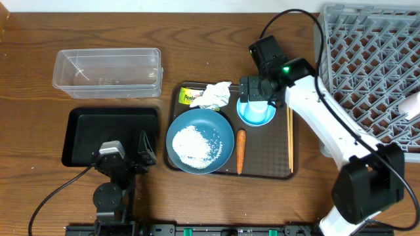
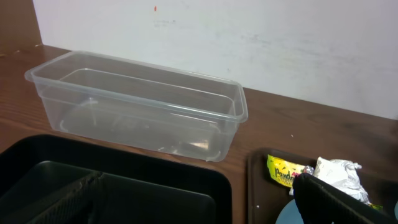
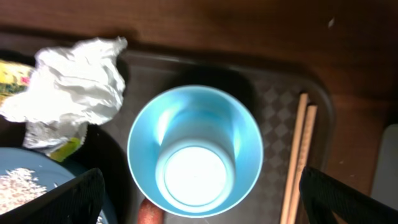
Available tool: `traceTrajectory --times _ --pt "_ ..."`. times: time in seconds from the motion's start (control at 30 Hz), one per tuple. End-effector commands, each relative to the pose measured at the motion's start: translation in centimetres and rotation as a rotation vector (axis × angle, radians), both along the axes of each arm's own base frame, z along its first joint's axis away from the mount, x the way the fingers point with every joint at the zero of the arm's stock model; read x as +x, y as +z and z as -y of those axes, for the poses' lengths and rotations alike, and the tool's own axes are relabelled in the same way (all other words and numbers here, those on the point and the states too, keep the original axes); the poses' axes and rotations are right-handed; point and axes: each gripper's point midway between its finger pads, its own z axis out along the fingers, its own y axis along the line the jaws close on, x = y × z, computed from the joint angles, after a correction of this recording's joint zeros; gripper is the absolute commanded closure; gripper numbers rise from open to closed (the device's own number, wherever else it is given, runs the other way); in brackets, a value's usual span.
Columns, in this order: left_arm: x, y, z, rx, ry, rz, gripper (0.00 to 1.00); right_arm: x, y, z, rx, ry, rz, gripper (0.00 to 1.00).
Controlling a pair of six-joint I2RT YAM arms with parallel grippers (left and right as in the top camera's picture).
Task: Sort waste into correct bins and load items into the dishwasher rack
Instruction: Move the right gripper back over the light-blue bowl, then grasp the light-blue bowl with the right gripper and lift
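A clear rectangular plastic tub [image 1: 107, 72] stands toward the far left of the wooden surface [image 1: 39, 39], and a shallow black rectangular tray [image 1: 85, 131] lies just nearer, by the near left edge. The left claw [image 2: 196, 186] hangs over the black tray's near side, jaws spread wide, gripping nothing. In the middle of the surface a flat brown serving tray [image 1: 266, 169] carries a round dark-blue plate [image 1: 224, 128] with loose white rice [image 1: 193, 143] spread in it. A small orange carrot [image 1: 241, 152] lies just right of the plate. A crumpled white paper napkin [image 1: 215, 95] lies partly over a yellow-green printed wrapper [image 1: 189, 97] at the serving tray's far left corner, a light-blue bowl [image 3: 196, 152] stands upright at its far side, and a pair of thin wooden chopsticks [image 1: 290, 141] lies along its right edge. The right claw [image 3: 202, 177] hovers directly above the bowl, jaws wide apart, holding nothing. The large light-grey lattice dishwasher rack [image 1: 374, 59] fills the far right corner; a pale rounded thing [image 1: 410, 105] shows at its right side, cut off by the frame.
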Motion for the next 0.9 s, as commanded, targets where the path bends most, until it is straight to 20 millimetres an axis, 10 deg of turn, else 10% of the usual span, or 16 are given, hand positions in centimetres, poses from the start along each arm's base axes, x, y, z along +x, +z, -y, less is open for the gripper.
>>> traceTrajectory --times 0.0,0.87 --pt "0.0 -1.8 -0.3 0.008 0.016 -0.043 0.02 -0.8 -1.2 -0.8 0.028 -0.001 -0.06 0.01" --pt "0.0 -1.8 -0.3 0.008 0.017 -0.043 0.02 -1.5 -6.1 -0.6 0.021 -0.002 -0.097 0.04"
